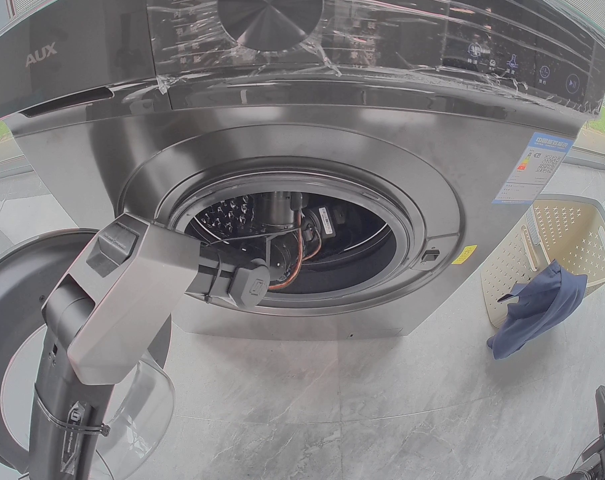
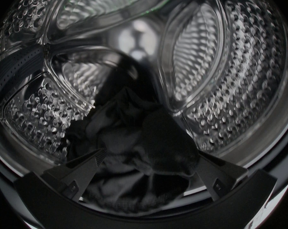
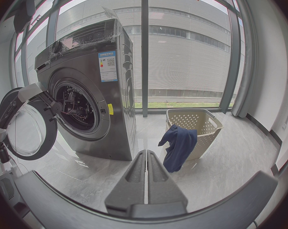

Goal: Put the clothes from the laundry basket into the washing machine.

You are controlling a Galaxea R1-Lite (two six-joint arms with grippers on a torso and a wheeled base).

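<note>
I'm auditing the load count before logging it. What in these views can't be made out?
- Laundry basket floor: right wrist view, hidden by its own wall and the blue garment.
- Dark clothes in the drum: left wrist view, too dim to count pieces.

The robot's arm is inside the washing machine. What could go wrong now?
The left gripper is open right over the dark clothes in the drum, so a fold might catch on it and get dragged out when it pulls back. The blue cloth hangs over the rim of the basket, mostly outside, so it might slip onto the floor, or a tug could tip the basket.
</note>
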